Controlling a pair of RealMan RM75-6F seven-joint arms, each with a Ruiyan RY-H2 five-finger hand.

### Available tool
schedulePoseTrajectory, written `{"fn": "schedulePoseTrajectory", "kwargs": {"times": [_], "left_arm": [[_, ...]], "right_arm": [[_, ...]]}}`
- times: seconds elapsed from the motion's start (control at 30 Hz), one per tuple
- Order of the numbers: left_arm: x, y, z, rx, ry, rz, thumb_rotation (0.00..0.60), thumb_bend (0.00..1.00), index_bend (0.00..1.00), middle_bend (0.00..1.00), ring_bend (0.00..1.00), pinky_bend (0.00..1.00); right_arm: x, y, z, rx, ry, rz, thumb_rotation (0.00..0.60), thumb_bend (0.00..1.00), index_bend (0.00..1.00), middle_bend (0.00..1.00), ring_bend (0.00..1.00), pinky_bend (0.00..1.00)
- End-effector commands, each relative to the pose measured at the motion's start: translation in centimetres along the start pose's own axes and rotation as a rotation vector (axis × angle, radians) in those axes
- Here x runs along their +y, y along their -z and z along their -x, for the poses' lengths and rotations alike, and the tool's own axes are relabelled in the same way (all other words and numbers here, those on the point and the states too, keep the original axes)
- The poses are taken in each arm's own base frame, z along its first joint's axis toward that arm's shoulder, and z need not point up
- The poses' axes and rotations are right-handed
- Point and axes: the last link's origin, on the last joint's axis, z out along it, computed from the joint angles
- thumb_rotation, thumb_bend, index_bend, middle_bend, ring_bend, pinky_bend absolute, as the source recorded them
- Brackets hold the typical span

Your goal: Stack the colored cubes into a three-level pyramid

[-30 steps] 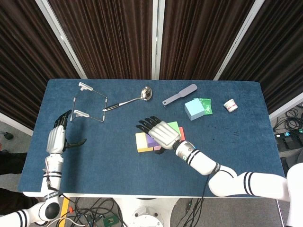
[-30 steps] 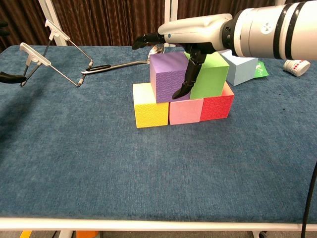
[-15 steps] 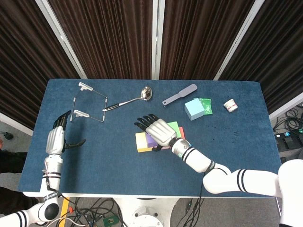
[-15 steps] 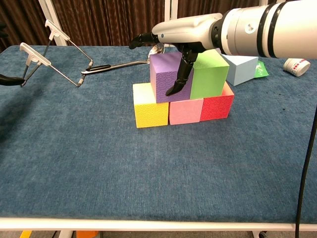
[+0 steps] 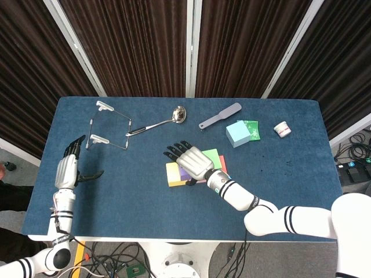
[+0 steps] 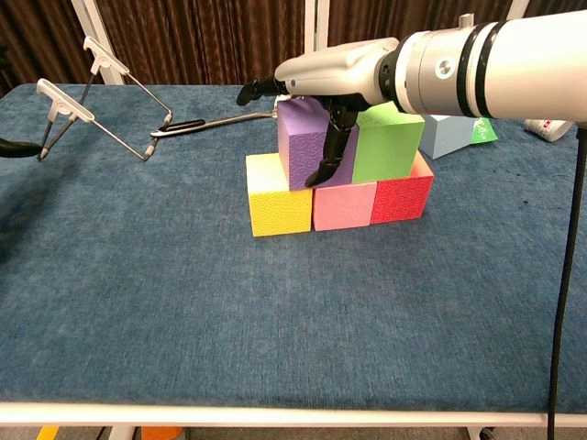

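Observation:
Three cubes stand in a row on the blue table: yellow (image 6: 278,206), pink (image 6: 343,204) and red (image 6: 401,197). On top of them sit a purple cube (image 6: 304,142) and a green cube (image 6: 390,142), side by side. A light blue cube (image 6: 448,135) (image 5: 237,134) lies apart at the back right. My right hand (image 6: 326,78) (image 5: 191,162) hovers palm down over the purple cube with its fingers spread, and its thumb (image 6: 330,156) hangs down the cube's front face. It holds nothing. My left hand (image 5: 66,171) rests open near the table's left edge.
A wire rack (image 5: 109,130) and a ladle (image 5: 156,123) lie at the back left. A grey spatula (image 5: 220,115), a green packet (image 5: 253,128) and a small white jar (image 5: 282,129) are at the back right. Blue table cloth (image 6: 275,321) stretches in front of the cubes.
My right hand has slid left over the upper cubes; its thumb moved from the purple-green seam onto the purple face. The cubes and my left hand have stayed put.

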Motion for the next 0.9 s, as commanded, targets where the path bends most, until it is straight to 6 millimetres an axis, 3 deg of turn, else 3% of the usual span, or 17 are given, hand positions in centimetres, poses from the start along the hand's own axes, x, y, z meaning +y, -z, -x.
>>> {"fn": "schedulePoseTrajectory", "kwargs": {"times": [0.03, 0.9], "left_arm": [[-0.06, -0.01, -0.01, 0.001, -0.001, 0.000, 0.600, 0.00, 0.01, 0.06, 0.00, 0.07], [-0.48, 0.04, -0.13, 0.003, -0.003, -0.006, 0.600, 0.00, 0.01, 0.06, 0.00, 0.07]], "right_arm": [[-0.11, -0.17, 0.05, 0.007, 0.004, 0.000, 0.600, 0.06, 0.00, 0.00, 0.00, 0.00], [-0.23, -1.06, 0.46, 0.012, 0.006, 0.018, 0.600, 0.08, 0.00, 0.00, 0.00, 0.00]]}}
